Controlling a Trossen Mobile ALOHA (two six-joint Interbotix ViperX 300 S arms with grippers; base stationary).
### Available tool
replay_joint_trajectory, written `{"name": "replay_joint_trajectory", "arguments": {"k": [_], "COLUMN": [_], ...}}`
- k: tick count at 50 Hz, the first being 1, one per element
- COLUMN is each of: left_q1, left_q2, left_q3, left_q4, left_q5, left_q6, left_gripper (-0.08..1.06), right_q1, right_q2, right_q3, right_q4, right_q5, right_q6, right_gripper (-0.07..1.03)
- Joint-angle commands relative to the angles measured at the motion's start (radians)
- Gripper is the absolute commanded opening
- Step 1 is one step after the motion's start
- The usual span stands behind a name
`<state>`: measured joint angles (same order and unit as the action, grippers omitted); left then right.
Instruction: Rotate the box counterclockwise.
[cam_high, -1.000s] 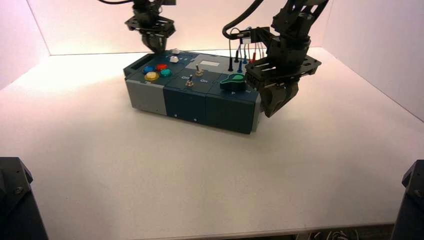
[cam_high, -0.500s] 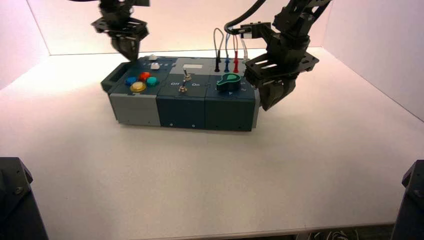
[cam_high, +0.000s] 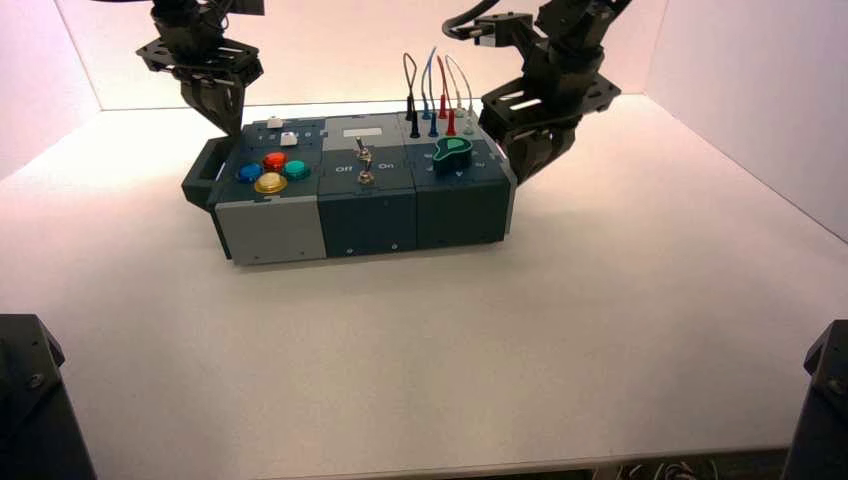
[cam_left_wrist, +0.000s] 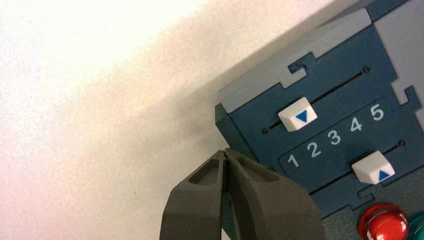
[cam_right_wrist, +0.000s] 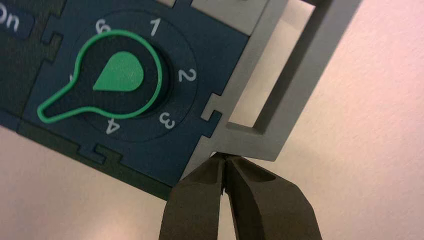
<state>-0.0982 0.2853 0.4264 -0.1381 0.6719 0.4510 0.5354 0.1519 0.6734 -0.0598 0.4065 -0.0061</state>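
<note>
Now the box (cam_high: 365, 195) lies left-to-right across the table — buttoned end leftward.

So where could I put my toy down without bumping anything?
The big white table in front of the box is bare; so is the stretch to its right. It is crowded at both ends: the left gripper at the far left corner, the right gripper at the grey handle.

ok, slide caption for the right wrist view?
Shut right gripper pressed against the box's grey end handle, beside the green knob.
</note>
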Motion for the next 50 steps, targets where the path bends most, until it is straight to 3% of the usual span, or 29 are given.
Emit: {"name": "replay_joint_trajectory", "arguments": {"k": [1,14,30,50], "left_q1": [-0.043,-0.048,-0.048,-0.048], "left_q2": [-0.032,-0.074,-0.115,-0.129], "left_q3": [0.037,0.08,0.118,0.138], "left_q4": [-0.02,-0.026,-0.028,-0.025], "left_q5": [0.012,0.011,0.012,0.005], "left_q6": [-0.002,-0.003,-0.003,-0.005], "left_gripper": [-0.03,-0.03,-0.03,-0.03], "right_q1": [0.011,-0.055,-0.074,-0.118], "right_q2": [-0.003,0.046,0.078,0.011], "right_q3": [-0.126,-0.213,-0.225,-0.232], "right_q4": [-0.021,-0.046,-0.058,-0.129], "right_q5": [-0.081,-0.089,-0.089,0.035], "right_q6": [-0.002,-0.008,-0.012,0.003], "right_gripper": [-0.02,-0.02,-0.02,-0.02]}}
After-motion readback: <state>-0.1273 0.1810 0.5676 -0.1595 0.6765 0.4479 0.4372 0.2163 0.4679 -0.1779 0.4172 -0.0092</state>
